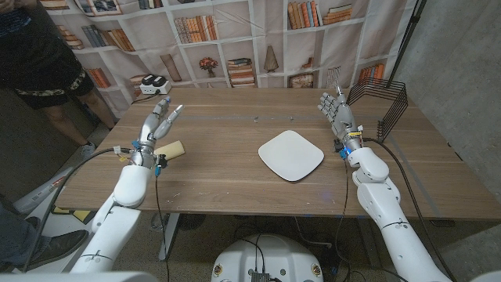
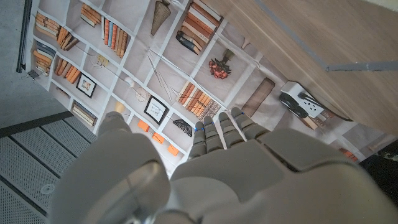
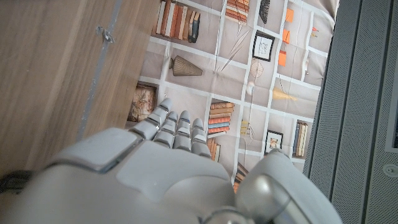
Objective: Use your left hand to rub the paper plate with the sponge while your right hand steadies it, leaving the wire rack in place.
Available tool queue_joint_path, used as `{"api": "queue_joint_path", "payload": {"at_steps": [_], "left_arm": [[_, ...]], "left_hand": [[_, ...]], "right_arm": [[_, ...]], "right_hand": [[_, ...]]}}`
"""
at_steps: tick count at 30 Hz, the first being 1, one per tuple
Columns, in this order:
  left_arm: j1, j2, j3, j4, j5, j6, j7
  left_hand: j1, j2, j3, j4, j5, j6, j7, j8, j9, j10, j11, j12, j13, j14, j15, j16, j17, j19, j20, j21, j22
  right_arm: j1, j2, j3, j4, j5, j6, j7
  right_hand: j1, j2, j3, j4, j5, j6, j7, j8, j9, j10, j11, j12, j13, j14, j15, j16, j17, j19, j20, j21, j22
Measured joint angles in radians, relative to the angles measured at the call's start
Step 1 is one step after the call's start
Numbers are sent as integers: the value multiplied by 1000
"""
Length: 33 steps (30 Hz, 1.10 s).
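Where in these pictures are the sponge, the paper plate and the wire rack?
sponge [image 1: 170,149], head view, middle of its top face.
paper plate [image 1: 291,155], head view, its centre.
wire rack [image 1: 389,110], head view, its wire side.

You have the paper plate [image 1: 290,154] lying right of the table's [image 1: 219,188] middle. The sponge [image 1: 170,149] lies near the left edge, just beside your left hand [image 1: 155,125]. The wire rack [image 1: 381,107] stands at the far right corner, with your right hand [image 1: 337,116] just left of it.
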<state>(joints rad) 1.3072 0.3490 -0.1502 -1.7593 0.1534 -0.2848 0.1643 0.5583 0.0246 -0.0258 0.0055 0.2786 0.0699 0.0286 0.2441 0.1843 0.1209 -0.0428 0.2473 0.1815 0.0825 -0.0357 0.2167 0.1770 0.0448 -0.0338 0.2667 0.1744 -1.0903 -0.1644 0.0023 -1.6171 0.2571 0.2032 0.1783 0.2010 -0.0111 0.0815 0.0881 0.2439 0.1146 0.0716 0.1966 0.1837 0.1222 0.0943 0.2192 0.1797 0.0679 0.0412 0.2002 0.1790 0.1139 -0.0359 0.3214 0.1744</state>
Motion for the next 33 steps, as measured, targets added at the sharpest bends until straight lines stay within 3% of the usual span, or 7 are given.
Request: {"api": "queue_joint_path", "payload": {"at_steps": [10,13,19,28,33], "left_arm": [[58,4,-17,-73,102,78,69],[85,5,-24,-107,141,111,91],[111,10,-26,-147,223,175,128],[155,21,-19,-217,385,304,184],[168,27,-12,-245,452,371,190]], "left_hand": [[33,-4,1,-24,-13,-6,-3,-12,0,7,7,-8,3,34,2,-8,0,39,-4,0,5],[47,-8,0,-28,-13,20,-13,-12,0,18,-4,-8,3,39,-3,-8,0,47,-3,0,5],[62,-9,0,-36,-16,36,-11,-12,0,32,-7,-8,3,44,2,-8,0,48,-2,0,5],[91,-4,4,-48,-16,46,-32,-12,0,47,-11,-14,2,57,0,-8,2,49,-2,0,5],[97,2,4,-54,-20,79,-17,-12,0,77,-16,-15,2,84,-2,-8,2,66,-6,0,5]], "right_arm": [[-6,10,1,-1,7,0,-6],[-6,16,1,2,11,4,-7],[-7,23,-1,9,14,14,-8],[-9,36,-3,21,18,27,-11],[-9,41,-4,24,20,31,-11]], "right_hand": [[5,5,-3,-8,0,43,21,11,0,54,4,16,0,42,6,8,0,38,-2,0,0],[5,5,-3,-8,-4,48,23,11,0,59,1,16,0,43,7,8,0,45,-1,0,0],[9,9,-3,-8,-4,50,21,11,0,69,6,16,0,43,7,8,0,47,0,-6,0],[13,13,0,-11,-4,61,11,11,0,91,5,21,0,56,5,8,0,59,2,-6,0],[13,13,-4,-15,-4,61,11,11,0,91,5,21,0,56,5,8,0,59,2,-7,0]]}}
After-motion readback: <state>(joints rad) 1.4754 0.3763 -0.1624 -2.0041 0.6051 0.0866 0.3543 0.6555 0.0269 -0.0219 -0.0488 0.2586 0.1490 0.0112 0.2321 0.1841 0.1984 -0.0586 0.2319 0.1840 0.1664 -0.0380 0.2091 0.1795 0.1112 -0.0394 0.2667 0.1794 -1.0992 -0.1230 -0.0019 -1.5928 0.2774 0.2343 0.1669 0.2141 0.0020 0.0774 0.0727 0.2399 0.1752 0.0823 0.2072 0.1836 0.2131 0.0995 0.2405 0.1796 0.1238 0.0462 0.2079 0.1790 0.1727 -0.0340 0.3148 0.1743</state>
